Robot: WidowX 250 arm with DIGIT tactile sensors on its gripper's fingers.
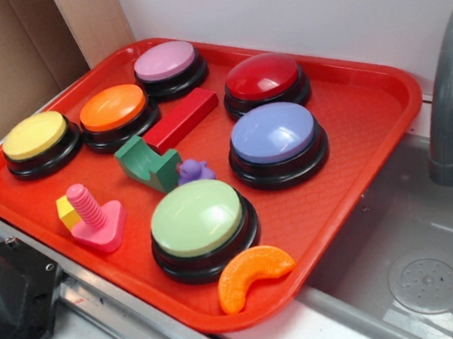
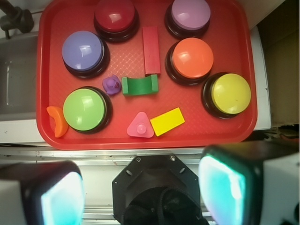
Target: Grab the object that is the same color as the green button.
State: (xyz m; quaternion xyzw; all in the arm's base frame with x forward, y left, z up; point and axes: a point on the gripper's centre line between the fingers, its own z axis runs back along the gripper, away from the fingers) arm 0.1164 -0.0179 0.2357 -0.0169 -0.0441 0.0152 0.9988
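- The gripper (image 2: pixel 140 192) hung high above the near edge of the red tray (image 2: pixel 243 56), jaws wide apart w/ nothing between them.
- The green block (image 2: pixel 139 86) lay near the tray's middle, notch side up, not touching the gripper.
- In wrist view, a tiny purple figure (image 2: pixel 111 85) sat just left of the block; the red bar (image 2: pixel 151 43) was just beyond it.
- The green button (image 2: pixel 85 109) stood at the near left, w/ an orange slice (image 2: pixel 56 121) beside it.
- A pink screw piece (image 2: pixel 140 125) & yellow block (image 2: pixel 167 121) lay nearer to the camera than the green block.
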